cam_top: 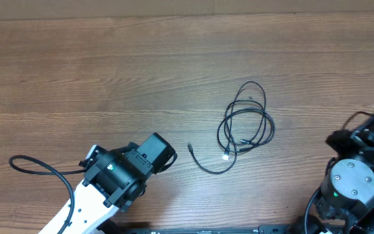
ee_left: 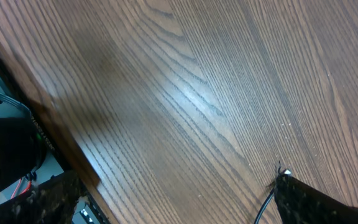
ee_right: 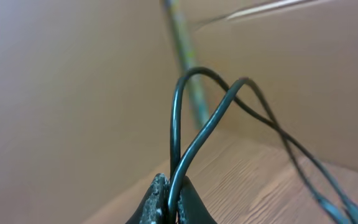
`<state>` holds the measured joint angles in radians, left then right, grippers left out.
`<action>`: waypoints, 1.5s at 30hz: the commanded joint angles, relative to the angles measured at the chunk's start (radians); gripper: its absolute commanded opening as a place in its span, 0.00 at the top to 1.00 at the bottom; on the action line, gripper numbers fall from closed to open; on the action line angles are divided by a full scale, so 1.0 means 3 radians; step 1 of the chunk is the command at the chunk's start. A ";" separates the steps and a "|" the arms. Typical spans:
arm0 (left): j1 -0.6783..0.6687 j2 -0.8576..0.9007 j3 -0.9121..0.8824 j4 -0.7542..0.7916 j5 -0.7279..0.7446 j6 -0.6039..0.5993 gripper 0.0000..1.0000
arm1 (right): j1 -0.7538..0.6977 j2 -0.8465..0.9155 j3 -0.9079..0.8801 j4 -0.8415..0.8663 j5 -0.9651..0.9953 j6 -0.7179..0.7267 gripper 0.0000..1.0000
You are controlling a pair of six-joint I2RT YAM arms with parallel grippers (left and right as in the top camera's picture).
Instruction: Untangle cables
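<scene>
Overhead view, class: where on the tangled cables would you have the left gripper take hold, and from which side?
Probably the loose tail just behind the small black plug. It curves out to the left of the coiled cables and lies alone on the table, so fingers could straddle it from above without catching a loop. Come in from the left, across the cord.

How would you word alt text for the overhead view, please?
Thin black cables lie in tangled loops right of centre on a wooden table. The left arm reaches toward them from lower left; the right arm sits lower right.
</scene>
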<state>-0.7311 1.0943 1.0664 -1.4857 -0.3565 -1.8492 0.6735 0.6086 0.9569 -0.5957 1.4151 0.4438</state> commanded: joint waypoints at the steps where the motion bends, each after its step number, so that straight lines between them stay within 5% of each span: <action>1: 0.0014 0.0018 0.0000 -0.0005 -0.0092 0.0042 0.00 | -0.0095 0.0052 0.0031 0.0127 0.0519 -0.0008 0.96; 7: 0.0015 0.0018 0.0000 -0.0006 -0.0092 0.0042 0.01 | -0.0776 0.0126 0.0031 0.0532 0.0256 -0.0076 0.96; 17: 0.0015 0.0018 0.0000 -0.0006 -0.0092 0.0042 0.00 | -0.2463 0.0769 0.0031 0.1425 -0.1395 -0.1314 0.96; 26: 0.0015 0.0018 0.0000 -0.0006 -0.0092 0.0043 0.00 | -0.3633 0.1876 0.0031 0.1569 -0.1923 -0.1296 0.96; 34: 0.0014 0.0018 0.0000 -0.0006 -0.0092 0.0042 0.00 | -0.4264 0.2660 0.0031 0.2092 -0.3057 -0.1296 0.89; 40: 0.0015 0.0018 0.0000 -0.0006 -0.0092 0.0043 0.00 | -0.4669 0.3138 0.0031 0.2317 -0.3421 -0.1031 0.94; 42: 0.0015 0.0018 0.0000 -0.0005 -0.0092 0.0042 0.01 | -0.4757 0.3239 0.0031 0.2333 -0.3764 -0.1033 0.83; 44: 0.0014 0.0018 0.0000 -0.0006 -0.0092 0.0043 0.00 | -0.4822 0.3310 0.0031 0.2388 -0.4297 -0.1033 0.42; 45: 0.0014 0.0018 0.0000 -0.0006 -0.0092 0.0042 0.00 | -0.4833 0.3338 0.0031 0.2422 -0.4479 -0.1033 0.36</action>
<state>-0.7311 1.0943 1.0664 -1.4853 -0.3569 -1.8492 -0.7666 1.5955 0.9573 0.1062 0.3042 0.1127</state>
